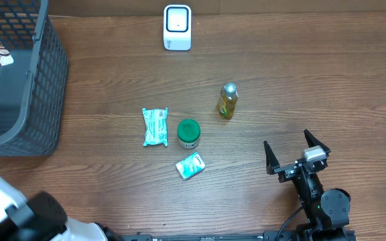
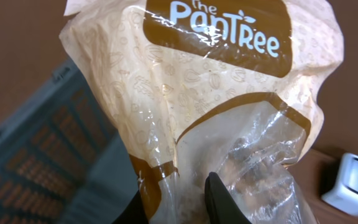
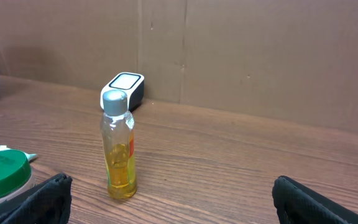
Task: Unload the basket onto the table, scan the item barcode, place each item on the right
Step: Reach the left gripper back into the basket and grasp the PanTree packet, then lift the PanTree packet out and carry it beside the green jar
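Near basket (image 2: pixel 42 155) — left end effector (image 2: pixel 180 208) (seemingly) pinches bag (image 2: pixel 197 81).

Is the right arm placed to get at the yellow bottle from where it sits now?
Probably yes. The right gripper is open and faces the bottle, which stands upright ahead of it with only bare table between them; the green-lidded jar sits off to one side.

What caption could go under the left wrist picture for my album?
Left gripper pinching a crinkly Pantree bag, grey basket and white scanner beyond it.
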Available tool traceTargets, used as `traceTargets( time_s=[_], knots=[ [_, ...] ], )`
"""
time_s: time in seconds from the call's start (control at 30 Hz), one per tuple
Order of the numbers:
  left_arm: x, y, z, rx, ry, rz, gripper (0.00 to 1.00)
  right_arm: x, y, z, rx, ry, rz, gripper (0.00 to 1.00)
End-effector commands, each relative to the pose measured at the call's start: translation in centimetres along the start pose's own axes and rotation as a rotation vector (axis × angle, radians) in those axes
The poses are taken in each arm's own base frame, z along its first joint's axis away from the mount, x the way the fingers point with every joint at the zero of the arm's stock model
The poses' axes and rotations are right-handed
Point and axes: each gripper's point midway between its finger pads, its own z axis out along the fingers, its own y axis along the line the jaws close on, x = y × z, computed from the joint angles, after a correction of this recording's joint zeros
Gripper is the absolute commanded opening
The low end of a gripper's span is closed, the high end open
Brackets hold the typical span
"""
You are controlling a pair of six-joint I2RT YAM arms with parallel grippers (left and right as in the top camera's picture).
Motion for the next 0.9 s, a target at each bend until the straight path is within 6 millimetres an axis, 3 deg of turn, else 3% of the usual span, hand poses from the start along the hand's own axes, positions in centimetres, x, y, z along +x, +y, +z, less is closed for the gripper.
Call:
traceTargets(
  time_s=[0.0, 0.17, 0.4, 0.7, 0.87],
  knots=[
    [0.5, -4.2, -2.9, 0.122, 0.01, -0.017, 0.05, 0.3, -0.2, 0.0, 0.009, -0.001, 0.002, 1.0],
    [4.5, -8.3, -3.8, 0.131, 0.149, 0.067, 0.05, 0.3, -0.2, 0.0, 0.009, -0.001, 0.002, 1.0],
    [15.1, -14.7, -3.3, 0.192, 0.528, 0.245, 0.07, 0.3, -0.2, 0.0, 0.009, -0.001, 0.003, 1.0],
    [30.0, -19.2, 0.2, 0.173, 0.813, 0.543, 0.09, 0.2, -0.2, 0.0, 0.009, -0.001, 0.002, 1.0],
    [35.1, -20.1, 2.0, 0.184, 0.83, 0.582, 0.13, 0.3, -0.2, 0.0, 0.009, -0.001, 0.002, 1.0]
  ],
)
